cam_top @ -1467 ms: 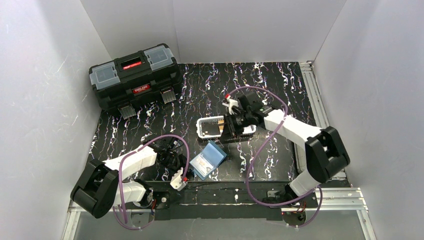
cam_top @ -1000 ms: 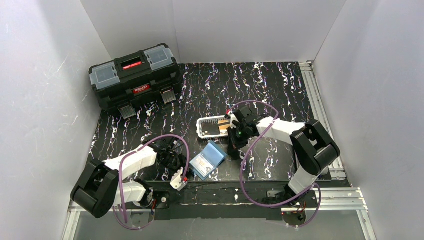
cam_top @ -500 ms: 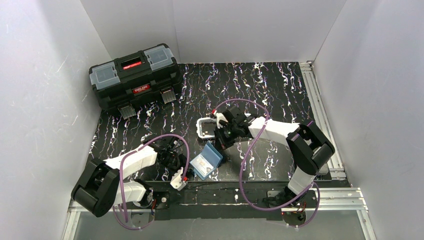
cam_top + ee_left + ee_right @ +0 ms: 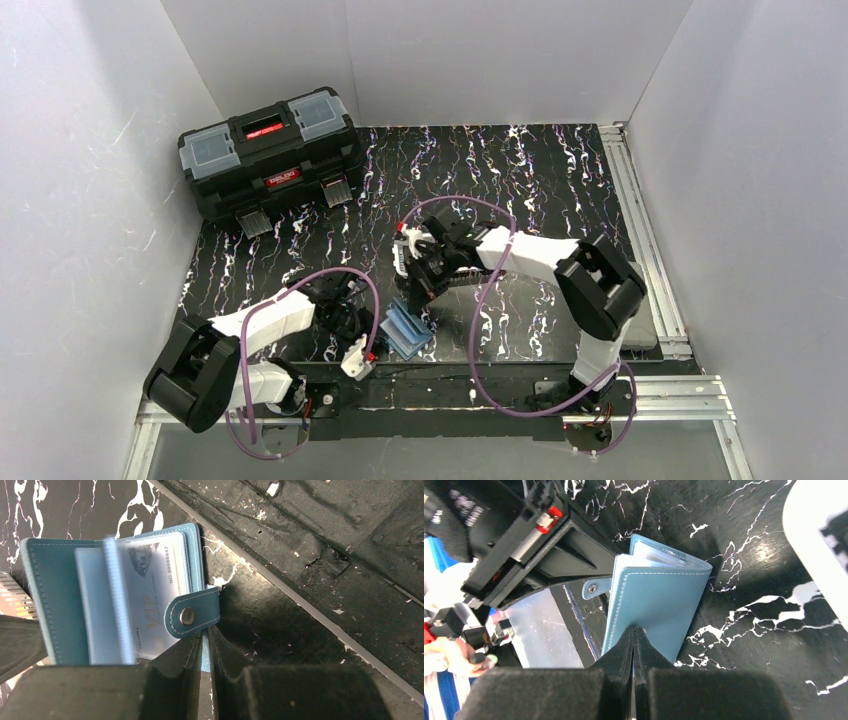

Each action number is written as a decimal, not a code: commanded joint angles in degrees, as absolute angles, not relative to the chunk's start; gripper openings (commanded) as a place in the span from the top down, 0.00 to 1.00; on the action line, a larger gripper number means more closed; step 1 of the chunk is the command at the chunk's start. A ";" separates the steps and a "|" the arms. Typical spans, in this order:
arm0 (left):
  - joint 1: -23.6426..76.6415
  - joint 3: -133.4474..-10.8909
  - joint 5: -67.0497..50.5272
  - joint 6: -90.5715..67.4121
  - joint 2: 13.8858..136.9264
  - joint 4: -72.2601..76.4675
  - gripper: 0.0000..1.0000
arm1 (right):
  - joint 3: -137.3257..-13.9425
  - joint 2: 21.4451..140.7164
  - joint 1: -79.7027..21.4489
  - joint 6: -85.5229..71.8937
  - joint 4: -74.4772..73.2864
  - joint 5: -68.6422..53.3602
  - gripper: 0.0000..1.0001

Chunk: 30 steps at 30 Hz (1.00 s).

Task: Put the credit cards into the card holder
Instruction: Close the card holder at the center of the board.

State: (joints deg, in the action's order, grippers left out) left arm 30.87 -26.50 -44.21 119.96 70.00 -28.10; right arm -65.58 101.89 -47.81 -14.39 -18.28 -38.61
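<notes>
The teal card holder [image 4: 405, 331] lies near the table's front edge, its cover [image 4: 659, 605] folded up over the clear sleeves. A pale card [image 4: 155, 592] marked VIP sits in one sleeve beside the snap tab [image 4: 192, 617]. My left gripper [image 4: 209, 636] is shut on the holder's teal edge just below the tab. My right gripper [image 4: 633, 629] is shut, its tips against the outside of the cover, with nothing showing between them. In the top view it [image 4: 416, 296] hangs just behind the holder. The orange and black credit cards are hidden.
The white mesh basket [image 4: 399, 252] stands behind the holder, mostly covered by the right arm; its rim [image 4: 814, 540] shows in the right wrist view. A black toolbox [image 4: 270, 150] sits at the back left. The table's front edge [image 4: 310, 610] runs just past the holder.
My right gripper swung from the basket leftward and forward to the card holder. The holder's cover went from lying open flat to folded over. The left arm stayed put.
</notes>
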 commanded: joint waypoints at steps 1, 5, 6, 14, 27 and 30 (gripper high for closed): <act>31.11 -27.13 -44.32 135.61 71.23 -30.67 0.91 | -70.24 106.95 -48.96 -10.74 -24.59 -40.99 0.99; 31.11 -27.29 -44.25 135.61 71.13 -30.67 0.91 | -72.74 111.02 -49.66 -9.00 -27.79 -40.88 0.99; 31.11 -27.39 -44.17 135.54 71.08 -30.66 0.91 | -73.11 111.61 -49.72 -8.66 -28.13 -41.04 0.99; 31.11 -28.12 -43.56 133.80 69.75 -30.59 0.91 | -75.67 114.82 -51.06 -7.07 -30.84 -40.48 0.99; 27.12 -36.06 -40.70 122.17 68.40 -28.59 0.93 | -76.70 114.52 -51.59 -6.35 -33.50 -33.12 0.99; 26.97 -37.69 -41.56 120.79 71.12 -28.93 0.92 | -73.22 109.48 -50.37 -6.84 -30.33 -33.59 0.89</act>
